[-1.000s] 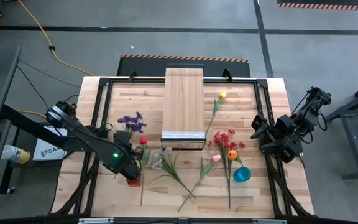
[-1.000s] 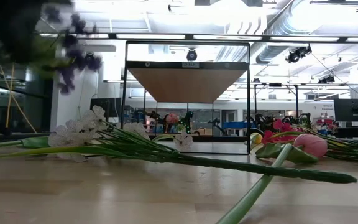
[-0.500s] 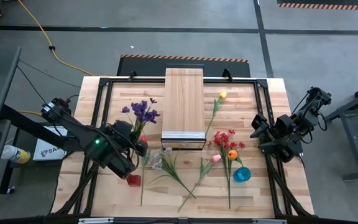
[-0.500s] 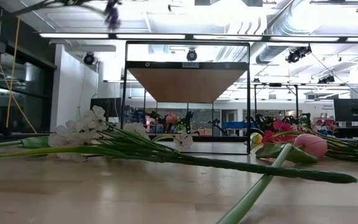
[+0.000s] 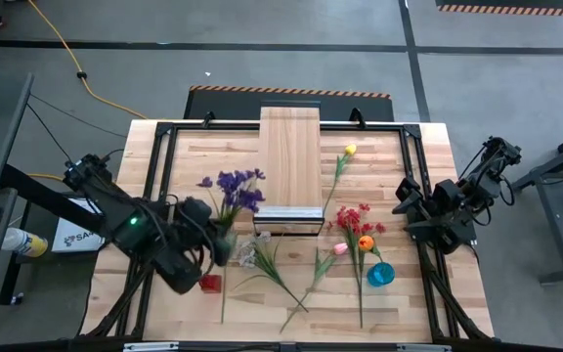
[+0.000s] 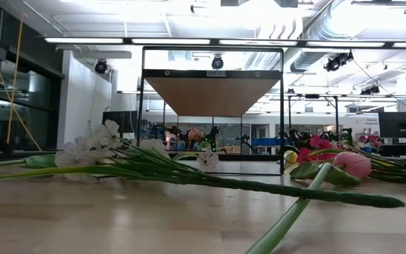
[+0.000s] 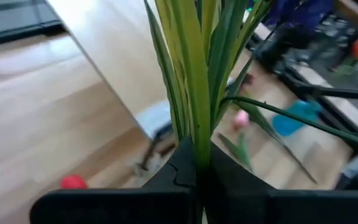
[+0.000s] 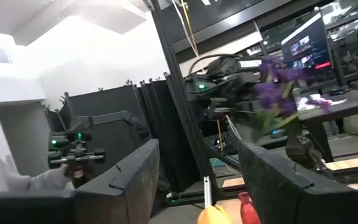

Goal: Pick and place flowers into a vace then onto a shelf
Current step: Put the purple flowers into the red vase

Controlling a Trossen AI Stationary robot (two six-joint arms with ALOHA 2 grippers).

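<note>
Flowers are the job, and the purple spray (image 5: 238, 186) is up off the table, clamped by its green stem (image 7: 194, 93) in the left gripper (image 5: 215, 238), whose fingers are pinched tight on it just below the leaves; its blossoms hang just beside the near end of the shelf (image 5: 289, 156). It looks light and springy, with a thin wire-like stem that will bend and swing, so low on the stem seems the best place to hold it, away from the soft petals. The other flowers lie loose on the tabletop (image 5: 409, 293): a white spray (image 5: 250, 252), a pink tulip (image 5: 340, 248), a red spray (image 5: 355, 217), an orange tulip (image 5: 365, 242), and a yellow tulip (image 5: 350, 150) farther back. A blue vase (image 5: 380, 274) rests near the orange tulip. The left arm reaches in from its side, wrist turned toward the shelf. The right gripper (image 5: 404, 200) waits at the table's right edge, fingers apart and holding nothing
</note>
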